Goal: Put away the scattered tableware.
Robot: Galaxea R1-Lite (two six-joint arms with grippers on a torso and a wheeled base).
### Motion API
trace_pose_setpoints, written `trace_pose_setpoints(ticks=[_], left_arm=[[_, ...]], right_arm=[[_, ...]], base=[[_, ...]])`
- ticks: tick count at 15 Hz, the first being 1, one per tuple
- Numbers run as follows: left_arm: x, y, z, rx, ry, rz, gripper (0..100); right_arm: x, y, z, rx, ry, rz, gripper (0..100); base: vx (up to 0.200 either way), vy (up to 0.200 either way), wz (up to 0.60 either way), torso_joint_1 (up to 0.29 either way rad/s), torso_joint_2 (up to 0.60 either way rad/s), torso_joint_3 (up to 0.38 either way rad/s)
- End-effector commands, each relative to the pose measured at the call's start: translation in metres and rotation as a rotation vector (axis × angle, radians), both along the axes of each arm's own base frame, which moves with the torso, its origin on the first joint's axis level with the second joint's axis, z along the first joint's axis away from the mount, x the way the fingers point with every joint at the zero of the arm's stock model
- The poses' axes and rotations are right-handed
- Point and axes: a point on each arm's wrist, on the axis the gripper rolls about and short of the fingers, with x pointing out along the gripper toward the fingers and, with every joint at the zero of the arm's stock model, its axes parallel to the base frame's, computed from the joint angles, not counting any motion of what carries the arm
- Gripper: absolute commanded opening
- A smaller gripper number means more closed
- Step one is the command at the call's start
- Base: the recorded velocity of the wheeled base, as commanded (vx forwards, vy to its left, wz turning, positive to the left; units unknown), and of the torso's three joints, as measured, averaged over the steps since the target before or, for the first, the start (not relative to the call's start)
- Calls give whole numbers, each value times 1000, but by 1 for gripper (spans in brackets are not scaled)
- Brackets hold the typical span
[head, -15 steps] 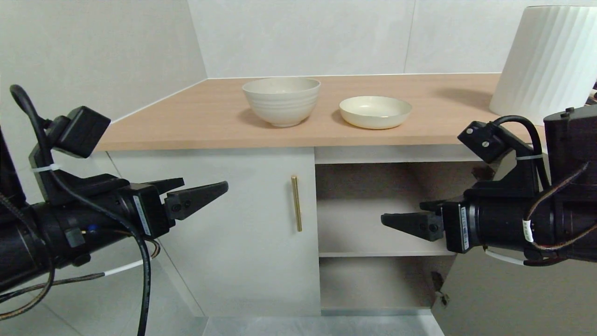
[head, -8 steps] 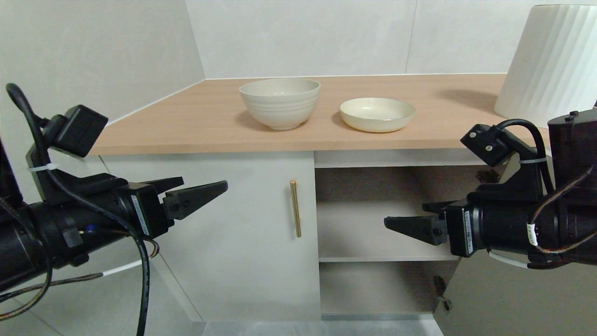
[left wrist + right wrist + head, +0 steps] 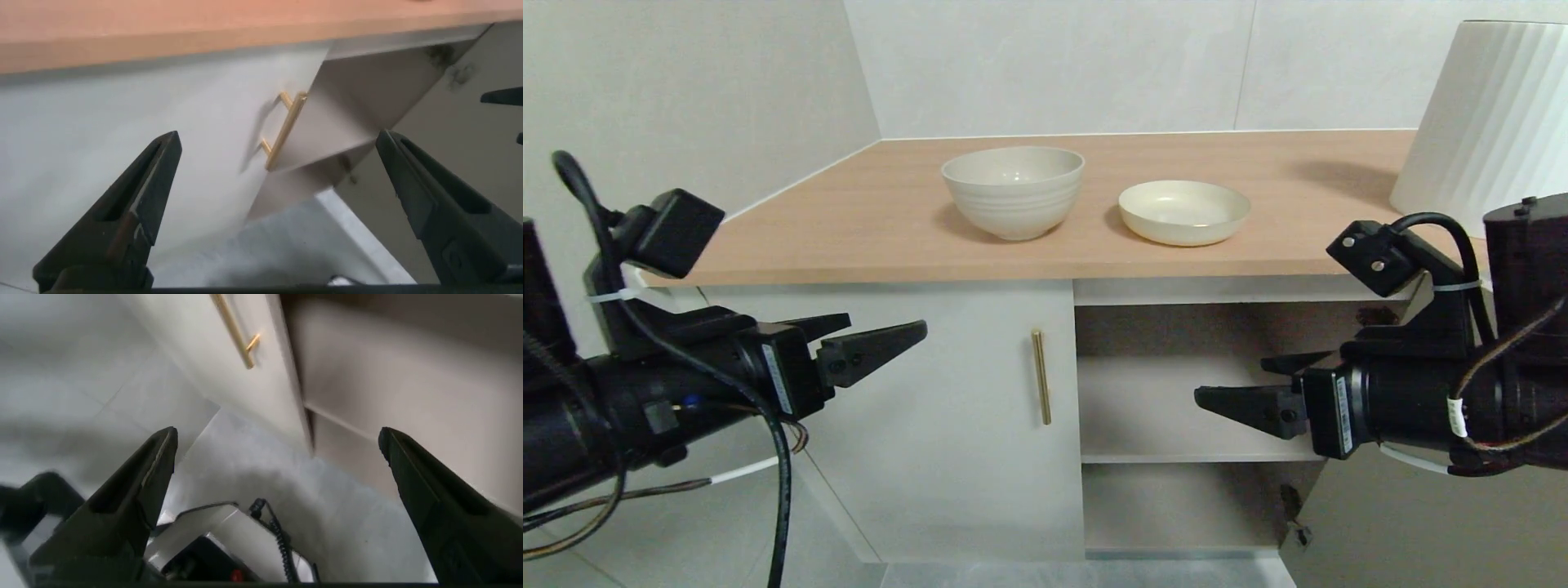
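Since left gripper [image 3: 886, 327] and right gripper [image 3: 1229, 380] fingers are apart, clear the counter [image 3: 866, 220] before grasping the 12 o'clock bowl [image 3: 1013, 192].

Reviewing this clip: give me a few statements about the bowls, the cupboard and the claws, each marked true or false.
1. The left claw and the right claw are both open and empty. True.
2. The deep bowl stands on a shelf inside. False: it stands on the countertop.
3. The right compartment under the countertop is open. True.
4. The shallow dish is stacked in the deep bowl. False: it sits beside the bowl, apart from it.
5. The left door with the brass handle is shut. True.
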Motion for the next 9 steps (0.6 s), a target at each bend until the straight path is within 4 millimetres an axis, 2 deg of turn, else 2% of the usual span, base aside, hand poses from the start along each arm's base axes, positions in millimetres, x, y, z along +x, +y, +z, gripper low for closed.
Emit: trace_pose_setpoints(ticks=[1,9], left_arm=[[5,-2,-5,7,20,1,100],[9,-4,-9,13,38,-2,100]], right_arm=[[1,0,-1,-2,2,0,100],[5,-1,-3,-3,3,-14,100]], base=[[0,0,0,119,-403,-315],[0,0,0,159,-487,-299]])
